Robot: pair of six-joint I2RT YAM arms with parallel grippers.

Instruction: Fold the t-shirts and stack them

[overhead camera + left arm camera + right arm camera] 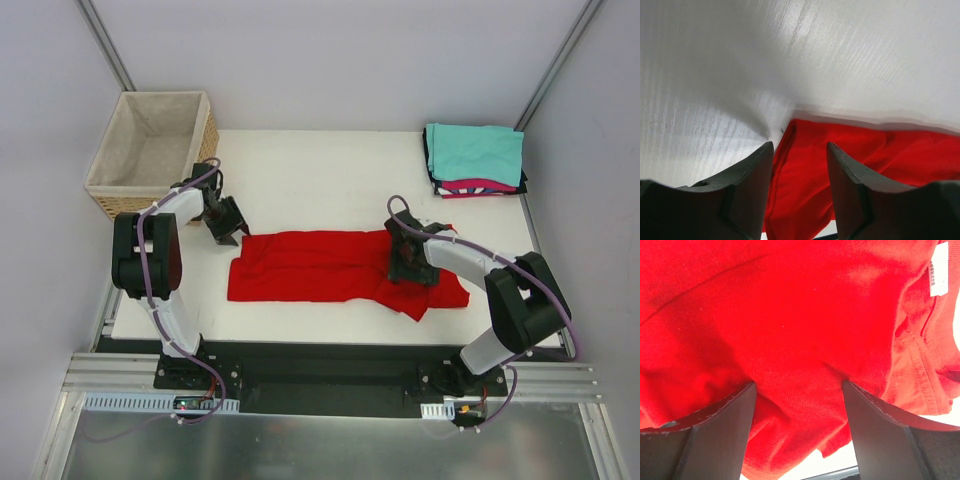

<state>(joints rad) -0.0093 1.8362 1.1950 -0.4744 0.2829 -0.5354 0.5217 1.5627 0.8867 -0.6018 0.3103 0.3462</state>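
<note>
Top view, red shirt (320, 268): lies on the table (320, 180), closer to the near edge than the far one and roughly midway between the left and right edges. It is folded into a long band with its long axis running left to right. The right end is bunched and comes closest to the near edge. Which end has the neck cannot be made out here.
Top view, stack: folded rectangles at the far right corner, with the teal shirt (475, 150) on top and the pink shirt (478, 185) under it. The black shirt (430, 172) shows only as a thin rim.
Top view, left gripper (228, 228): at the far left corner of the red shirt. Its fingers are too small to judge here.
Top view, right gripper (405, 268): down on the right part of the red shirt, hiding the cloth beneath it.
Top view, basket (209, 135): wicker with a beige lining, just beyond the far left corner.
Left wrist view, left gripper (800, 146): fingers spread with a clear gap, pinching nothing.
Left wrist view, red shirt (880, 155): one corner lies on the white table (790, 60) just past the fingertips. The rest is cut off at the right.
Right wrist view, right gripper (799, 384): fingers spread wide, with red cloth filling the space between them.
Right wrist view, red shirt (790, 315): fills nearly the whole picture. The stitched collar (920, 360) is at the right.
Right wrist view, tag (939, 271): white, at the upper right and partly cut off. Its dark print is too small to read.
</note>
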